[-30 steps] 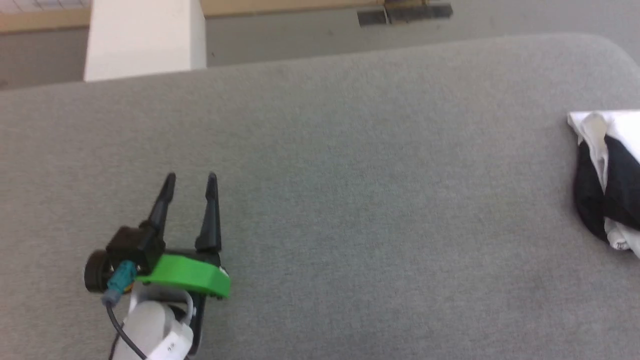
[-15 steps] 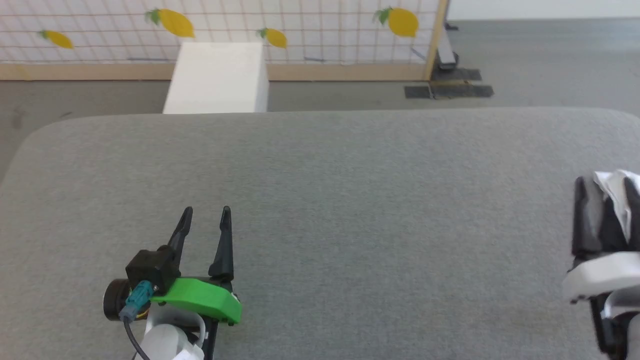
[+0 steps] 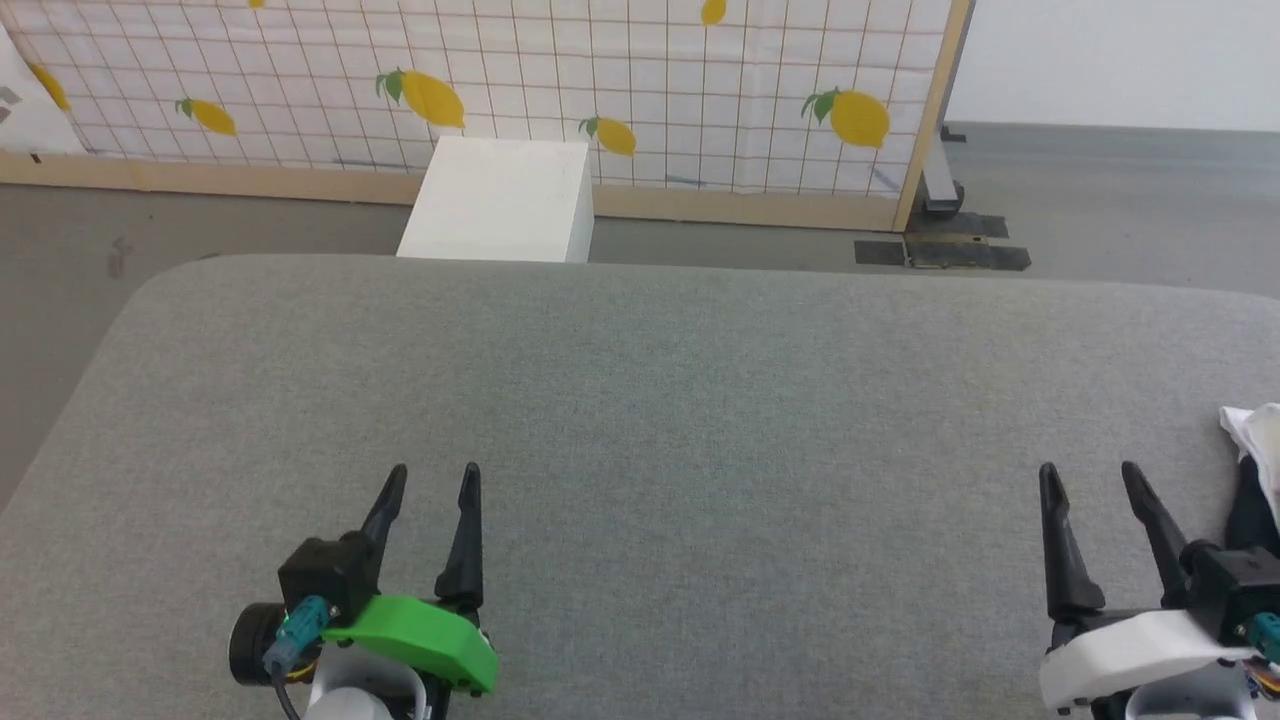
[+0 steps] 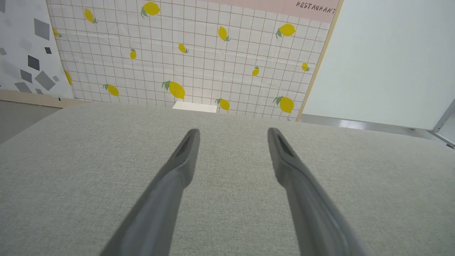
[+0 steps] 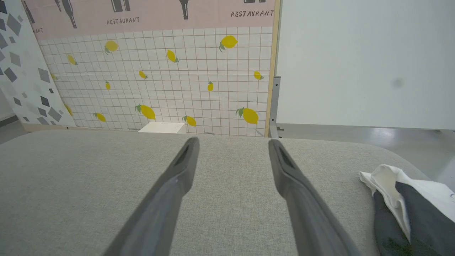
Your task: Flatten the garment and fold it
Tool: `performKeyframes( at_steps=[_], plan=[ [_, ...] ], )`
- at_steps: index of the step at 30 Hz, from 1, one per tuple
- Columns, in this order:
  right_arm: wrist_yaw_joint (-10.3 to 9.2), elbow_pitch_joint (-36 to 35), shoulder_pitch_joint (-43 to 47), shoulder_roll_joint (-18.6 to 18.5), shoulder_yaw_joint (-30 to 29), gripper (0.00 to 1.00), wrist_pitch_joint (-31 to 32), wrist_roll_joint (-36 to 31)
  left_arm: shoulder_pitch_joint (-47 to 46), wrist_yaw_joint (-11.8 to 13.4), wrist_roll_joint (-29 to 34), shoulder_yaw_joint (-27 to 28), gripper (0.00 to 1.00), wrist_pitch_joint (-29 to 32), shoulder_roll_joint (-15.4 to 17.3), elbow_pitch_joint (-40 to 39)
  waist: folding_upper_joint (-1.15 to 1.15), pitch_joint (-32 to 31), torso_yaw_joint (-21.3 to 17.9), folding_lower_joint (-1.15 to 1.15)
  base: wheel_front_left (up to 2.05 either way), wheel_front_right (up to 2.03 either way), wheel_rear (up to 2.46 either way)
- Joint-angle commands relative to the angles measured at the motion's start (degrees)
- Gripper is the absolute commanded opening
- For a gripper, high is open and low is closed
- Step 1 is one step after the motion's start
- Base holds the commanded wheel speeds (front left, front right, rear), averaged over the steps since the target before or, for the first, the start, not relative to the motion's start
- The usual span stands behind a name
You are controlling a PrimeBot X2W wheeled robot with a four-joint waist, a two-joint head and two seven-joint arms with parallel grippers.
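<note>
One crumpled soft raglan shirt (image 5: 408, 202), white with black sleeves, lies near the right edge of one broad grey fabric-covered table (image 3: 700, 400). It sits just beside the right gripper (image 3: 1088, 470), which does not touch it. There are two grippers over the near side of the table, the left gripper (image 3: 434, 470) at lower left and the other at lower right. Each has its two dark fingers spread apart, grasping nothing. A wide bare grey surface lies between them. Beyond the table's rounded far edge stands one white box (image 3: 500, 200), in front of a lemon-printed grid wall (image 3: 700, 100).
</note>
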Motion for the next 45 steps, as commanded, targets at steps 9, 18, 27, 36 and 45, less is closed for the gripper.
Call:
performKeyframes(
  at_steps=[9, 18, 27, 36, 45],
  plan=[
    [-0.11, -0.03, 1.68, 0.03, 0.55, 1.0, -0.12, 0.99, 1.29, 0.7, -0.68, -0.32, 1.0, -0.22, -0.29, 0.38, 0.0, -0.68, -0.15, 0.0, 0.0, 0.0, 0.0],
    [-0.11, -0.04, 1.67, 0.03, 0.51, 1.0, -0.01, 1.43, 1.08, 0.86, -1.05, -0.53, 1.0, -0.22, -0.3, 1.23, 0.0, -0.54, -0.17, 0.0, 0.0, 0.0, 0.0],
    [0.0, 0.0, 1.01, 0.0, 0.39, 0.0, 0.11, 0.96, 0.71, 0.69, -0.64, -0.53, 0.0, 0.1, -0.02, 1.3, 0.0, -0.53, -0.21, 0.0, 0.0, 0.0, 0.0],
    [-0.01, -0.07, 0.68, 0.0, 0.87, 0.0, 0.62, 0.58, 0.95, 0.99, 0.21, -0.16, 0.0, 1.08, -0.04, 0.26, 0.0, -0.4, -0.53, 0.0, 0.0, 0.0, 0.0],
    [-0.02, -0.15, 0.32, 0.01, 1.38, 0.0, 1.16, 0.18, 1.21, 1.33, 1.13, 0.23, 0.0, 2.14, -0.06, -0.87, 0.0, -0.26, -0.88, 0.0, 0.0, 0.0, 0.0]
  ],
)
